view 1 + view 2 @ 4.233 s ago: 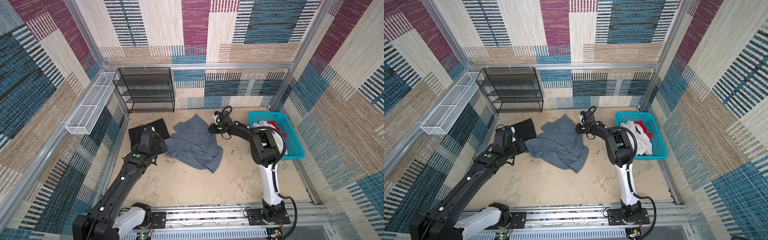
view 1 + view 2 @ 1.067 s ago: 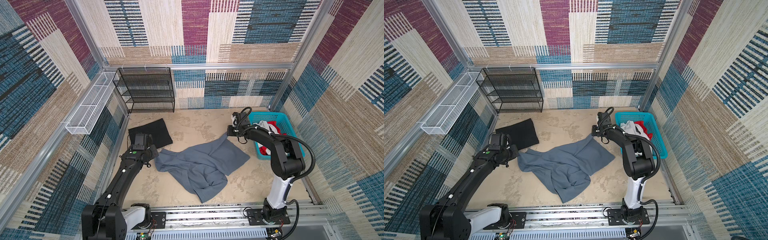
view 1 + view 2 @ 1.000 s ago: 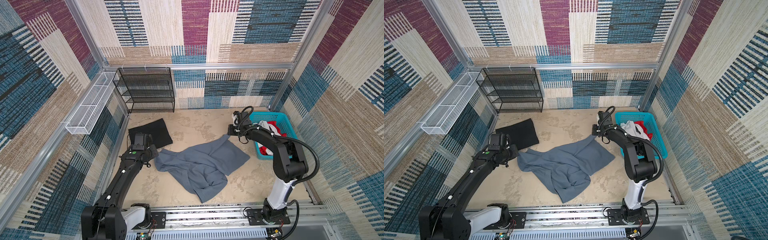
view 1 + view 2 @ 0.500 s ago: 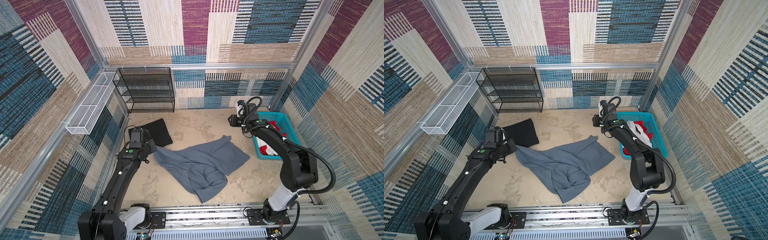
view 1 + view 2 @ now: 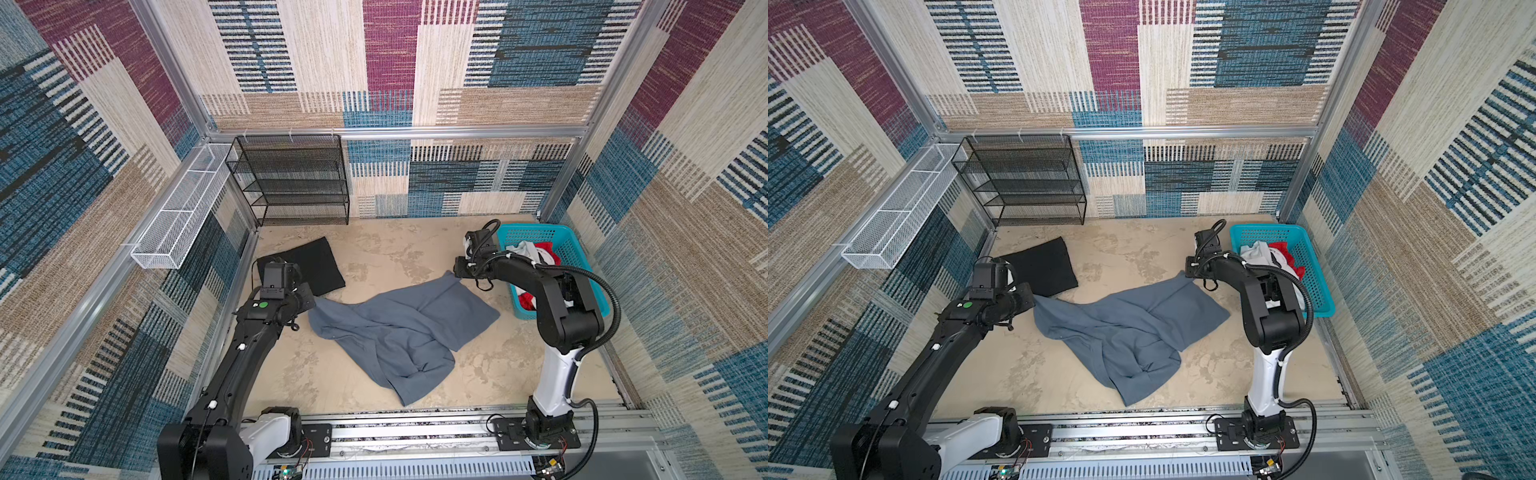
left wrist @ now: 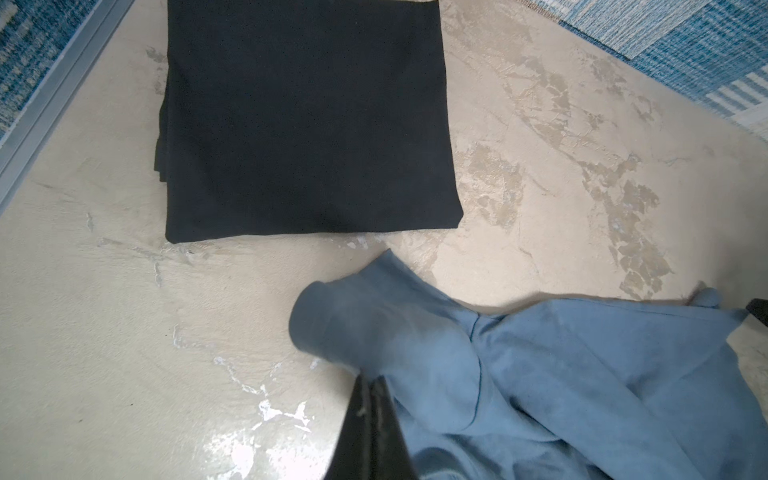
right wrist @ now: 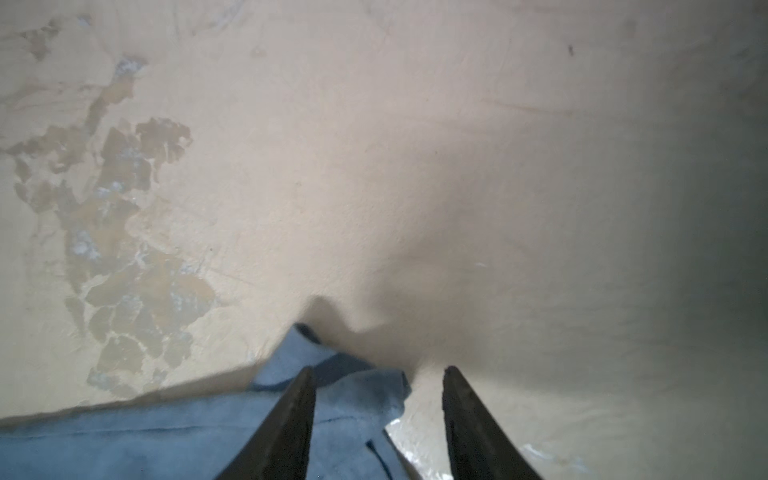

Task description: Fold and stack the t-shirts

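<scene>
The slate blue-grey t-shirt [image 5: 399, 328] [image 5: 1125, 328] lies crumpled and partly spread across the middle of the floor. My left gripper [image 5: 309, 303] [image 6: 370, 380] is shut on its left corner, just in front of the folded black t-shirt [image 5: 309, 268] [image 6: 307, 120]. My right gripper [image 5: 457, 272] [image 7: 378, 372] stands open just above the shirt's far right corner [image 7: 332, 399], which lies loose on the floor between its fingers. White [image 5: 525, 249] and red [image 5: 544, 251] t-shirts sit bundled in the turquoise basket [image 5: 528, 227].
A black wire rack [image 5: 291, 178] stands against the back wall on the left. A white wire tray [image 5: 178, 224] hangs on the left wall. The basket sits in the far right corner, close behind the right arm. Aluminium rails edge the floor.
The right gripper has opened and let go of the blue-grey shirt's corner, which now rests on the floor. The left gripper has drawn its corner a little to the left.
</scene>
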### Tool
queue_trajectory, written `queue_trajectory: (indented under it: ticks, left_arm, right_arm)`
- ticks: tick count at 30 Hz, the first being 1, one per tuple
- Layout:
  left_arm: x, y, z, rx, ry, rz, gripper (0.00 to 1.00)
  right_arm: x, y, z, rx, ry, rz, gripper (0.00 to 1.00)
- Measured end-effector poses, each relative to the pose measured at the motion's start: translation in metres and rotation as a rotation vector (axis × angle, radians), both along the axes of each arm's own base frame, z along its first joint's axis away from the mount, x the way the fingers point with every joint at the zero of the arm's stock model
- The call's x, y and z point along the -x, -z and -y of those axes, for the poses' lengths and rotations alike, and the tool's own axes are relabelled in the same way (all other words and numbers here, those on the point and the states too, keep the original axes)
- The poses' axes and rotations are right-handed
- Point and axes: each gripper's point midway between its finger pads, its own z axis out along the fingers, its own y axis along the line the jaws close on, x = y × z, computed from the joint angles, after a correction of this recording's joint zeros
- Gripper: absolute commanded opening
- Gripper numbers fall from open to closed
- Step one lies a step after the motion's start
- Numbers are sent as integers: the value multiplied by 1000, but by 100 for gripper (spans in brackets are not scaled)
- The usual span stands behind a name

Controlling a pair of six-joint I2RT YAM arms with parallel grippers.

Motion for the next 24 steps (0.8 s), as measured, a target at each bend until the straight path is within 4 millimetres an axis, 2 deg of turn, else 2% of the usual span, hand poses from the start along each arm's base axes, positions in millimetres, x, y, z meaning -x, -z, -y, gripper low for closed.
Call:
queue_trajectory:
  ticks: [6, 10, 19, 22, 24]
  left_arm:
    - [0, 2, 2, 10, 9, -6, 0]
    - [0, 5, 2, 10, 9, -14, 0]
    - [1, 7, 3, 12, 11, -21, 0]
    - [1, 10, 3, 12, 11, -26, 0]
    - [1, 11, 3, 12, 11, -29, 0]
  right_arm:
    - [0, 11, 0, 3, 0, -16, 48]
    - [1, 15, -2, -8, -7, -24, 41]
    - [2, 15, -6, -26, -20, -29, 19]
    - [2, 15, -6, -27, -20, -28, 3]
    - [2, 15, -6, -32, -17, -30, 0]
